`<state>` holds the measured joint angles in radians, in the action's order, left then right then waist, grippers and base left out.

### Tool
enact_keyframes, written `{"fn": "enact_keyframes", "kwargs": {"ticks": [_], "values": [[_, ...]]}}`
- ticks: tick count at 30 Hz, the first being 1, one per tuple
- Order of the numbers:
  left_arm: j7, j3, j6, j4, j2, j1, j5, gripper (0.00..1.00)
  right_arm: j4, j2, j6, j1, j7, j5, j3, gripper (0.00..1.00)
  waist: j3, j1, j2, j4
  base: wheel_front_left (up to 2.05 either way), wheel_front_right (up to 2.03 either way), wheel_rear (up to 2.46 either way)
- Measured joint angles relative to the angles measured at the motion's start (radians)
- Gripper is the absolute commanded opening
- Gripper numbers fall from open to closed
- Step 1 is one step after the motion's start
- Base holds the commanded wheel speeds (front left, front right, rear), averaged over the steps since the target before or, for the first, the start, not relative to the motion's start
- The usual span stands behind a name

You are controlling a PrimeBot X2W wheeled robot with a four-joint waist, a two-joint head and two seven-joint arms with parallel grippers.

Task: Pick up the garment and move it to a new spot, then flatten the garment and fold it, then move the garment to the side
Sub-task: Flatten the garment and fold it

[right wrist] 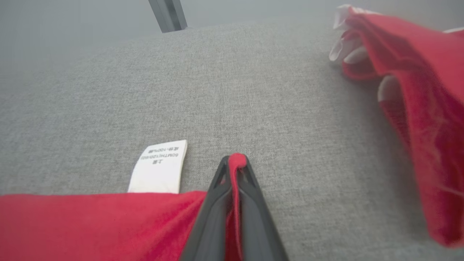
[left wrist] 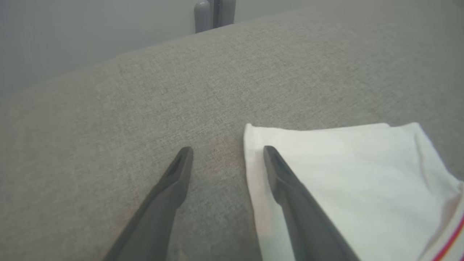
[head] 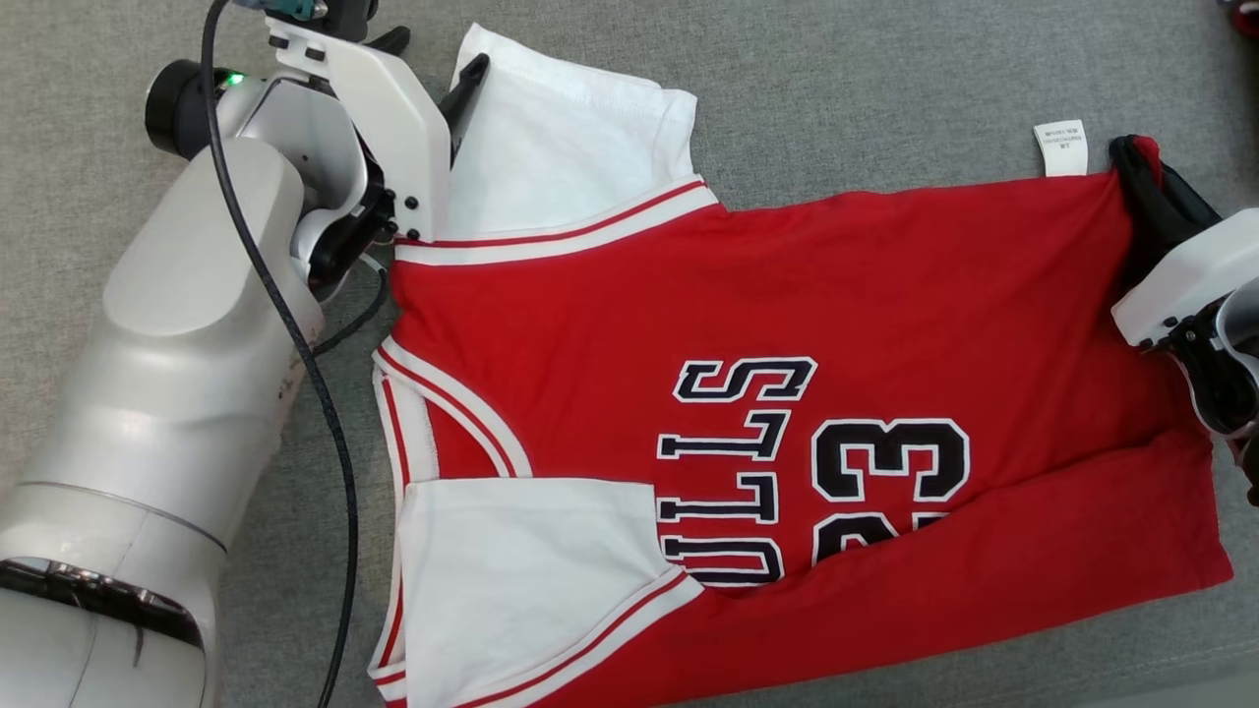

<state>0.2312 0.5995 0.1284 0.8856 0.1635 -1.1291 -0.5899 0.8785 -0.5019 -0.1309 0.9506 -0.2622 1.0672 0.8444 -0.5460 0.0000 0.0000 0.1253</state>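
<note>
The garment (head: 689, 315) is a red jersey with white sleeves and black "BULLS 23" lettering, lying spread on the grey cloth surface (head: 885, 79). Its lower edge is folded over. My left gripper (head: 433, 64) is open at the top left, by the upper white sleeve (head: 561, 138). In the left wrist view, one finger (left wrist: 290, 188) lies over the sleeve (left wrist: 344, 174) and the other over bare cloth, with the left gripper (left wrist: 227, 150) straddling the sleeve's edge. My right gripper (head: 1141, 167) is shut on the garment's far hem corner. A tuft of red fabric (right wrist: 90, 224) is pinched in the right gripper (right wrist: 235, 159).
A white care label (head: 1060, 147) sticks out from the hem next to the right gripper, label (right wrist: 159, 166). Another bunched red cloth (right wrist: 417, 108) with pale patches sits to the right. The surface's far edge and a grey post (left wrist: 214, 14) lie beyond.
</note>
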Motion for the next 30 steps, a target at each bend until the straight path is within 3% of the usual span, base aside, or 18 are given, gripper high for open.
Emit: {"fn": "enact_keyframes", "kwargs": {"ticks": [12, 13, 15, 30], "values": [[-0.029, 0.118, 0.000, 0.073, -0.008, -0.075, -0.073, 1.00, 0.007, -0.002, 0.000, 0.040, -0.004, 0.044, 0.047, 0.00, -0.028, 0.0000, 0.0000, 0.009, 0.00, 0.00, 0.00], [-0.029, 0.129, 0.000, 0.075, -0.008, -0.080, -0.082, 0.80, 0.007, -0.002, 0.000, 0.042, -0.004, 0.045, 0.049, 0.00, -0.029, 0.0000, 0.0000, 0.009, 0.00, 0.00, 0.00], [-0.034, 0.150, 0.000, 0.076, -0.006, -0.085, -0.098, 0.00, 0.008, -0.003, 0.000, 0.043, -0.004, 0.048, 0.053, 0.00, -0.029, 0.0000, 0.0000, 0.009, 0.00, 0.00, 0.00], [-0.230, 0.245, 0.001, -0.002, 0.022, -0.058, -0.248, 0.00, 0.023, -0.028, 0.000, -0.004, -0.003, 0.067, 0.035, 0.00, 0.024, 0.0000, 0.0001, -0.040, 0.00, 0.00, 0.00]]}}
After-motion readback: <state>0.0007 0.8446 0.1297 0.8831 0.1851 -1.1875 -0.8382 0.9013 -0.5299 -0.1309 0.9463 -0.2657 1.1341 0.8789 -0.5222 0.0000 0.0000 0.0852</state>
